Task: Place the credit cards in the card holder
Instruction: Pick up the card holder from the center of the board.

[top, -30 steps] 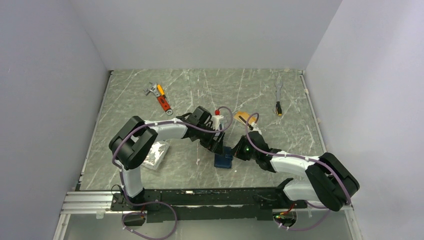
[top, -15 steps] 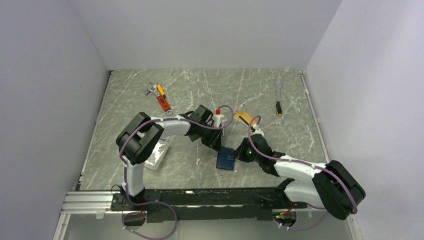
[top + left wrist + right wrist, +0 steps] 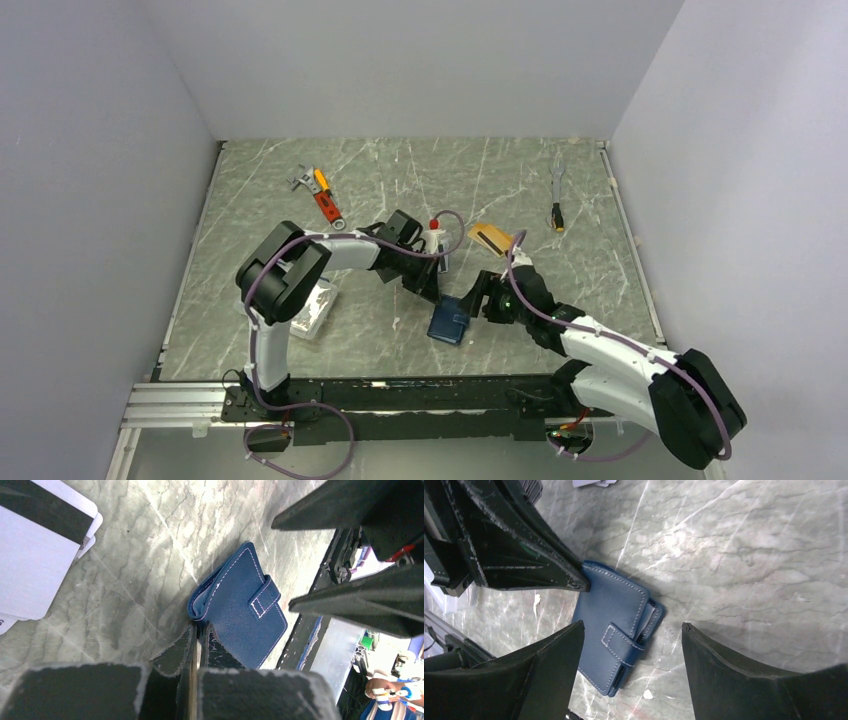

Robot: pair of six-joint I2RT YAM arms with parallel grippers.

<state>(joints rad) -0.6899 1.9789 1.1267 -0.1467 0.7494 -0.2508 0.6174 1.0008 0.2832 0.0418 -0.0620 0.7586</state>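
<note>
The card holder (image 3: 449, 321), a dark blue wallet with its tab fastened, lies flat on the marble table between the two arms. My left gripper (image 3: 200, 630) is shut, its fingertips (image 3: 583, 585) touching the wallet's far corner at the fold (image 3: 197, 611). My right gripper (image 3: 633, 624) stands open just above the wallet's tab side (image 3: 621, 642), holding nothing. A silver-white credit card (image 3: 35, 555) with a black stripe lies beside the left gripper. An orange-gold card (image 3: 488, 236) lies further back.
A clear plastic box (image 3: 312, 308) sits by the left arm's elbow. An orange-handled wrench (image 3: 322, 196) lies at the back left, a slim tool (image 3: 557, 198) at the back right. Grey walls close in the table on three sides.
The left gripper has closed at the wallet's corner. The right gripper has opened and let go of the wallet, which has turned slightly.
</note>
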